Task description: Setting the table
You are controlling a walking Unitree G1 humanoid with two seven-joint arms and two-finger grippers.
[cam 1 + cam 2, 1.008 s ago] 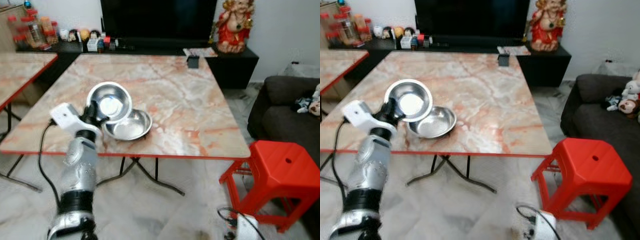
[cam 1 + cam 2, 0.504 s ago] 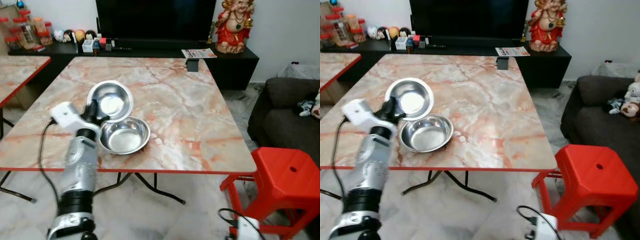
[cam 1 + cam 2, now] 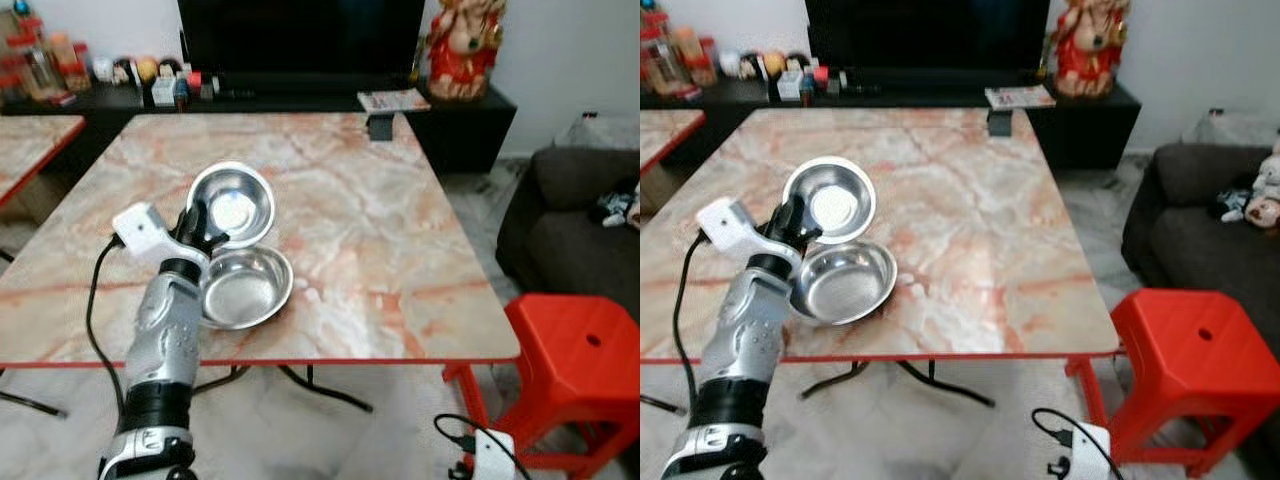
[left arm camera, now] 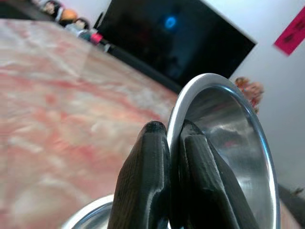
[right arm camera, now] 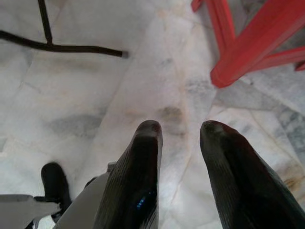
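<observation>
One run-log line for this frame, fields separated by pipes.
left gripper shut on upper steel bowl rim, held tilted | second steel bowl on marble table | right gripper open, idle above floor

tabletop (image 3: 350, 210): pink-orange marble pattern, red edge, folding metal legs. steel bowl (image 3: 246, 288) sits on it near the front edge, left of centre. small dark object (image 3: 380, 127) at the far edge. rest of the surface bare.

Even indoor light; glare inside held bowl (image 3: 232, 205); head views slightly blurred.
</observation>
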